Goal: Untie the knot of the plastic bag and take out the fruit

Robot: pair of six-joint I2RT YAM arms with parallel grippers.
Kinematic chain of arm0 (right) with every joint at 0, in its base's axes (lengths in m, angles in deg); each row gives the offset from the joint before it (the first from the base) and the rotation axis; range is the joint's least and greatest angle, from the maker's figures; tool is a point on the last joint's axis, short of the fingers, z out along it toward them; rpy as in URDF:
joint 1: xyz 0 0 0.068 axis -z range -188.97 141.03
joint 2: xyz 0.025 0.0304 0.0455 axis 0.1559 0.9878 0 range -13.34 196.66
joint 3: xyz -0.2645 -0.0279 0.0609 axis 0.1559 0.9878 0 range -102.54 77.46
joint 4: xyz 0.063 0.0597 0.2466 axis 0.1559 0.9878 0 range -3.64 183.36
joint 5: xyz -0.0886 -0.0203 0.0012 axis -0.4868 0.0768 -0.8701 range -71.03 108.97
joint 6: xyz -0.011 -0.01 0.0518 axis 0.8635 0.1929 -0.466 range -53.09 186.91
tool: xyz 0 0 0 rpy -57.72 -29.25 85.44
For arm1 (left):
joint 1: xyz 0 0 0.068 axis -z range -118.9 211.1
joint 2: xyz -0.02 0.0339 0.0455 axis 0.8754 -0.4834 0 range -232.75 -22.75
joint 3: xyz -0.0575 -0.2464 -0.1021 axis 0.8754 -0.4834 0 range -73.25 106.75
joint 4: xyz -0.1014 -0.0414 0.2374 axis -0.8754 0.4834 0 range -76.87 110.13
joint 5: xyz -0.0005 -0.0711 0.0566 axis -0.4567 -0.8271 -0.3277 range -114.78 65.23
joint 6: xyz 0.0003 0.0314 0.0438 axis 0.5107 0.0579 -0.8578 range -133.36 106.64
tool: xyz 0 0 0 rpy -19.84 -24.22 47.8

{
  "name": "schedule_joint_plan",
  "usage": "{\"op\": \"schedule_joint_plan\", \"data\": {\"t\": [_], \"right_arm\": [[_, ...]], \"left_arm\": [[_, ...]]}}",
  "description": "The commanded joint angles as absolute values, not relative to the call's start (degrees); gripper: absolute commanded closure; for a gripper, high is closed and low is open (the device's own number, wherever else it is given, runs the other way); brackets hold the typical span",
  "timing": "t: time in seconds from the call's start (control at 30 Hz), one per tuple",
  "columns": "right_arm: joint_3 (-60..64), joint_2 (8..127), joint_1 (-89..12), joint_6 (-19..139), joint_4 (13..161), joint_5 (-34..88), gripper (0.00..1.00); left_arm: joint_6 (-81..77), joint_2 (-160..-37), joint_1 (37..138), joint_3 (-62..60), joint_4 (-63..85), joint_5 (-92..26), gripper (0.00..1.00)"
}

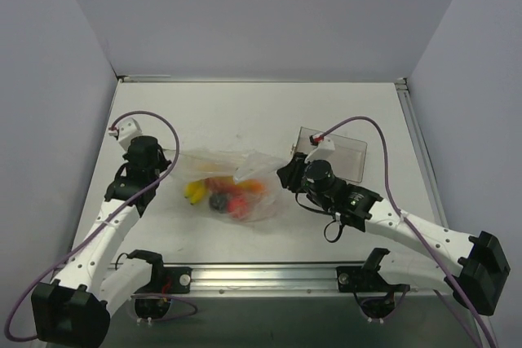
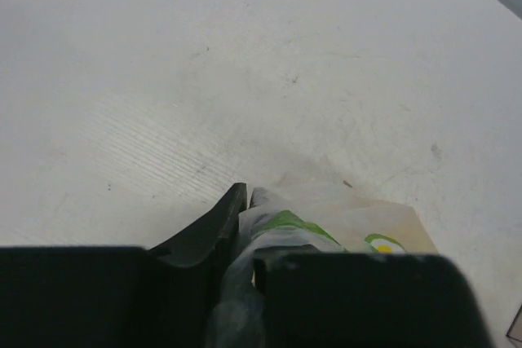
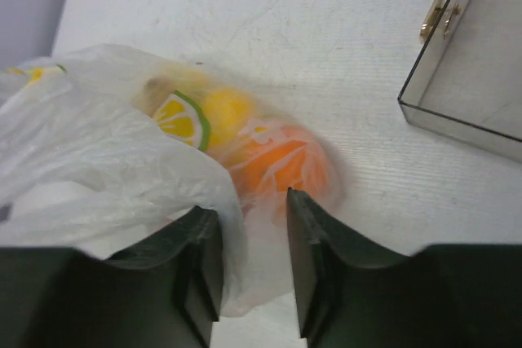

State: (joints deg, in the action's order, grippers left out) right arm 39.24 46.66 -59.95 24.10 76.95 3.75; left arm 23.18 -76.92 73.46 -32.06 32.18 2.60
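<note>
Your left fingers (image 2: 222, 222) are clenched on a fold of the plastic bag (image 1: 263, 208), pinching film with a green print at the bag's left edge. Your right fingers (image 3: 205, 242) are spread apart at the bag's right side, well above the counter (image 1: 245, 112). A loose skirt of film hangs in the gap between them, and they are not closed on it.

The bag lies crumpled in the middle of the counter, between your two arms. The fruit (image 1: 236, 201) is inside it. There is a yellow banana (image 1: 194, 191) at the left with a dark ball (image 1: 218, 200) next to it, then a red piece (image 1: 239, 204). An orange ball (image 3: 281, 160) is at the right, with a yellow ball (image 3: 227, 110) touching it. A clear box (image 1: 347, 152) sits on the far right, just beyond your right wrist and apart from the bag.
</note>
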Motion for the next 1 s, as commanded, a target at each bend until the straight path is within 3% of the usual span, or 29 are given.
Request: {"op": "schedule_joint_plan", "data": {"t": [0.0,0.03,0.07,0.17,0.27,0.37,0.53,0.7,0.87,0.97], "right_arm": [[33.97,47.30,-58.89,30.51,85.11,3.84,0.63],[30.73,47.30,-58.89,34.35,86.09,5.33,0.53],[28.87,47.56,-58.98,36.13,88.27,7.78,0.35],[19.68,49.05,-59.15,43.32,96.53,12.97,0.17],[8.44,52.55,-60.12,49.30,104.80,17.37,0.09],[-0.47,58.17,-63.01,53.10,112.80,18.44,0.08],[-13.93,66.54,-67.50,58.65,117.21,22.21,0.14],[-17.99,74.45,-68.73,60.84,116.95,22.13,0.34],[-11.17,79.28,-70.31,61.64,113.18,24.94,0.51],[-3.26,81.57,-71.71,60.76,107.21,27.40,0.57]], "left_arm": [[14.61,-74.26,71.29,-29.84,31.50,-8.64,0.95],[14.07,-73.90,71.29,-28.87,32.03,-10.60,0.99],[13.54,-73.46,71.29,-28.17,32.55,-12.80,1.00],[11.26,-72.23,71.29,-25.45,36.41,-17.03,1.00],[10.29,-71.44,71.29,-22.90,39.58,-19.06,1.00],[9.23,-71.79,71.29,-20.52,41.87,-20.46,1.00],[8.70,-73.55,71.38,-15.33,45.65,-23.54,1.00],[8.26,-74.08,71.29,-14.10,48.72,-27.58,1.00],[9.75,-72.67,71.29,-18.21,49.87,-28.03,1.00],[11.77,-71.44,71.29,-21.64,49.61,-27.33,1.00]]}}
